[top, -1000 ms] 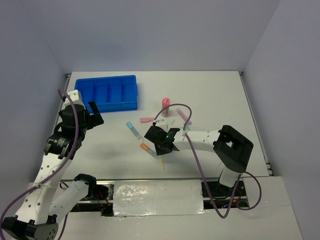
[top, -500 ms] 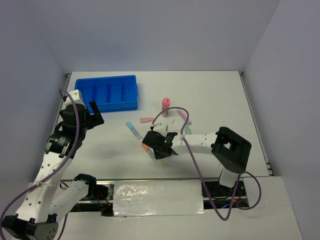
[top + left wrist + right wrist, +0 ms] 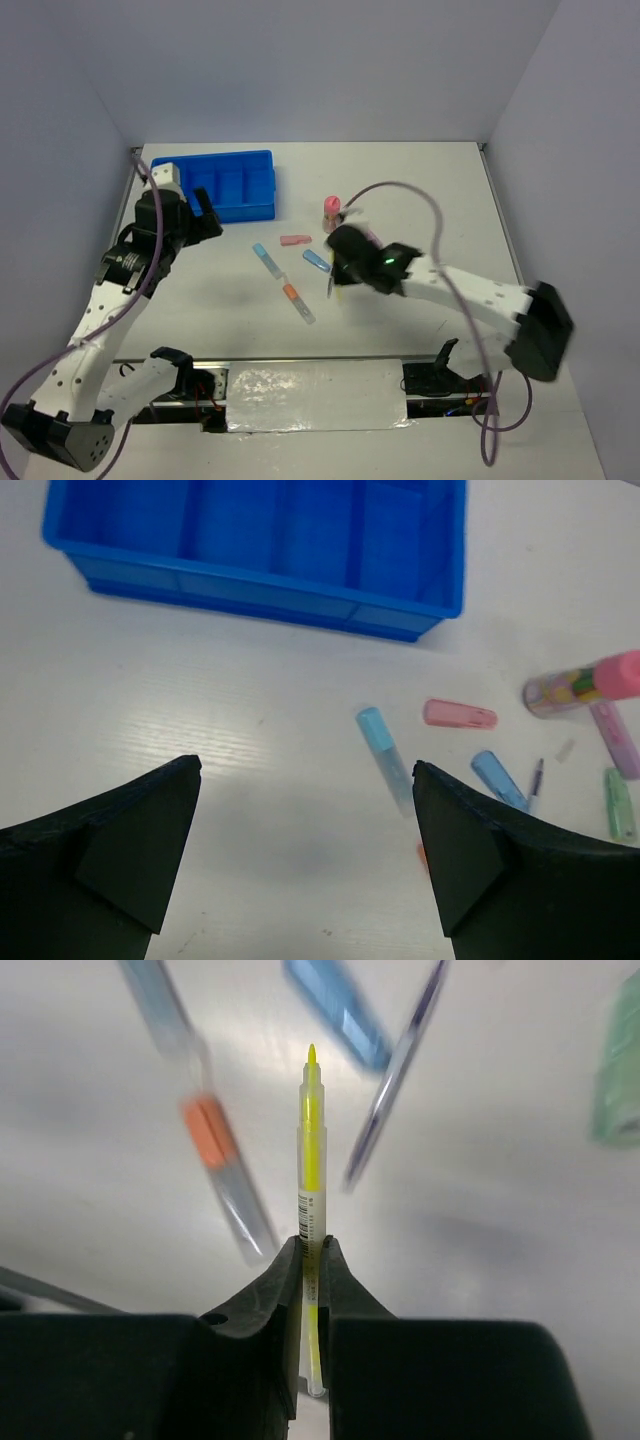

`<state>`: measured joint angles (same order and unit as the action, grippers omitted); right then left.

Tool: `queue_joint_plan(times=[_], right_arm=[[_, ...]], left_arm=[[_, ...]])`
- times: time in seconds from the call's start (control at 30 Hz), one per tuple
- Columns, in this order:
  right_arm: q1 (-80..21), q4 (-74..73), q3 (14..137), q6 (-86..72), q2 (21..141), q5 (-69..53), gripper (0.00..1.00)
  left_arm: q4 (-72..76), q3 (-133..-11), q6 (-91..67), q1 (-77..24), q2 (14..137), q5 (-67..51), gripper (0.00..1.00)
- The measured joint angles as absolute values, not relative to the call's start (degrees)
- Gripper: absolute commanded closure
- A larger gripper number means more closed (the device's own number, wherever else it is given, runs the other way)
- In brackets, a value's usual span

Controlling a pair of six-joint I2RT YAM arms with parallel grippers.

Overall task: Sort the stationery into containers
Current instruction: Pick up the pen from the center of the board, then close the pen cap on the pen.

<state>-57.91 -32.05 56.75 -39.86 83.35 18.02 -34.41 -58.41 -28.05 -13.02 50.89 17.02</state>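
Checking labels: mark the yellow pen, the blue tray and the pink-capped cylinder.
yellow pen (image 3: 311, 1135): right wrist view, mid barrel.
blue tray (image 3: 230, 590): left wrist view, near wall.
pink-capped cylinder (image 3: 331, 212): top external view, body.

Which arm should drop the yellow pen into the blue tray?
The right arm, I think. The right tool is shut on the yellow pen, so it only has to carry it over. The left tool is nearer the blue tray, but it is open and holds nothing.

The tray (image 3: 240, 211) sits at the back left of the table (image 3: 430, 190). The markers (image 3: 295, 241) lie in front, to its right.
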Motion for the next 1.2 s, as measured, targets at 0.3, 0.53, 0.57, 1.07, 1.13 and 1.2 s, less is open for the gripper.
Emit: queue_joint_plan(times=[0.3,0.53,0.57,1.07,1.13,1.2], right_arm=[[-33.1,-37.0,55.5,-35.0,43.9,18.9,1.00],[-29.5,-47.3,53.4,-33.1,39.3,18.3,1.00],[-29.5,-47.7,53.2,-33.1,38.3,18.0,1.00],[-29.4,-51.5,52.0,-30.7,32.9,16.6,1.00],[-29.4,-51.5,51.9,-30.3,33.2,16.4,1.00],[-29.4,-51.4,51.5,-29.9,33.7,16.1,1.00]], left_arm=[[-26.7,-72.3,-31.4,-43.2,74.3,17.2,0.01],[-24.9,-88.5,-24.3,-53.6,103.0,15.7,0.11],[-24.8,-90.6,-23.1,-54.3,106.3,15.6,0.11],[-24.8,-100.8,-14.7,-50.0,120.2,14.5,0.17],[-24.8,-101.1,-14.4,-48.9,121.3,13.5,0.17],[-24.8,-102.0,-13.5,-47.8,123.0,13.1,0.18]])
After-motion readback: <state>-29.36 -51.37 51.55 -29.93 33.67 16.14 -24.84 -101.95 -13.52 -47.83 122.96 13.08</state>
